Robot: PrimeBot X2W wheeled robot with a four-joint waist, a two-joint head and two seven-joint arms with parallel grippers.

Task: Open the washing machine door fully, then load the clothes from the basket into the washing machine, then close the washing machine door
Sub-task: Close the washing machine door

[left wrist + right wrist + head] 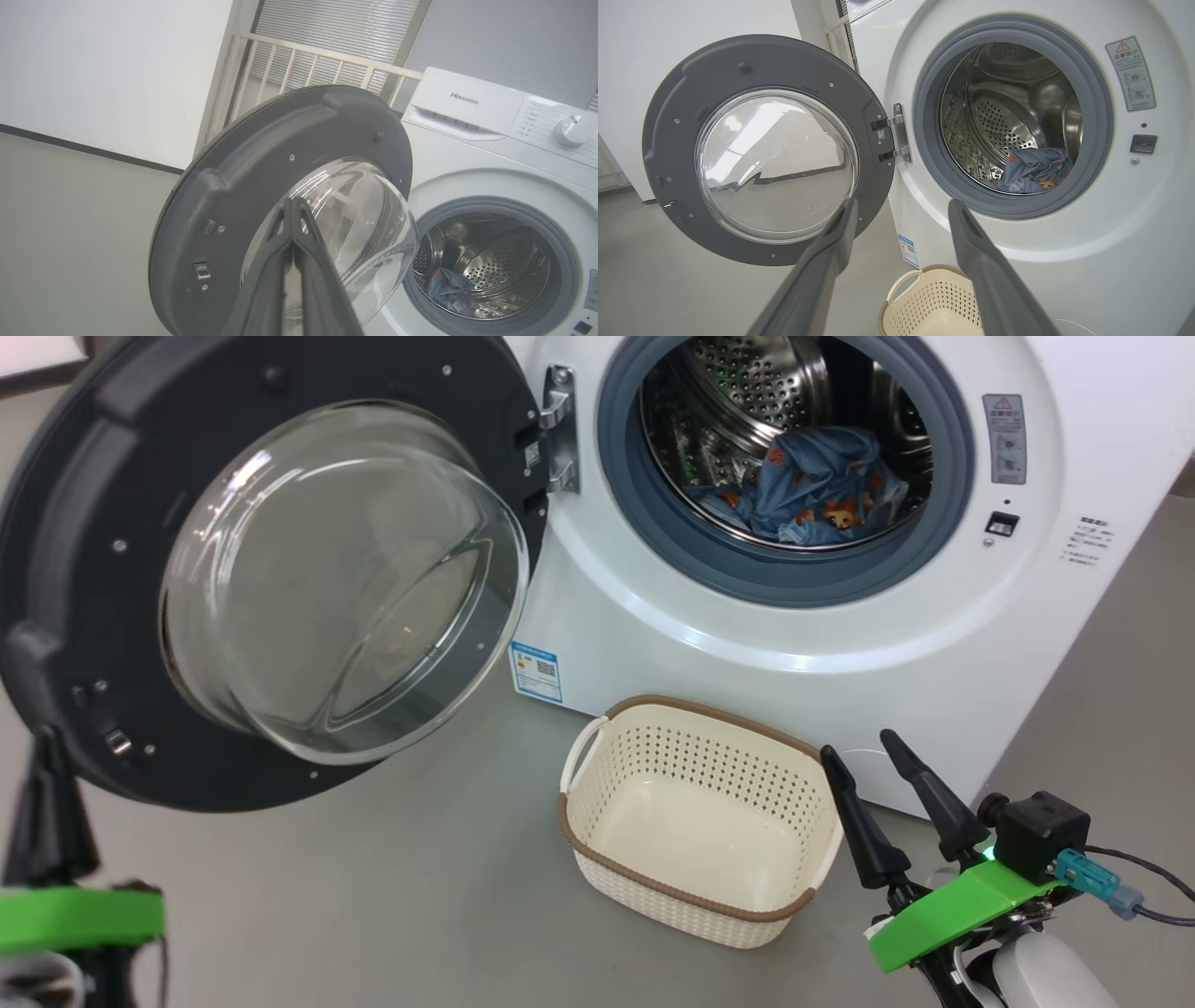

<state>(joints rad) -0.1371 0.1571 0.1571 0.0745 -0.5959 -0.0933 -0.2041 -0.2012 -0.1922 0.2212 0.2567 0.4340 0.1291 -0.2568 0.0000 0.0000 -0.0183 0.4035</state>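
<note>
Clothes point(812, 485) in drum point(747, 392), basket point(709, 714) empty, door point(84, 523) open, not yet closed. Left gripper point(292, 207) pinched shut, empty; right gripper point(857, 744) wide.

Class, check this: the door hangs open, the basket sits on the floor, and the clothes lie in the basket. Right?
Not quite: the clothes lie in the drum, and the basket is empty, as the head view shows. The rest holds.
</note>
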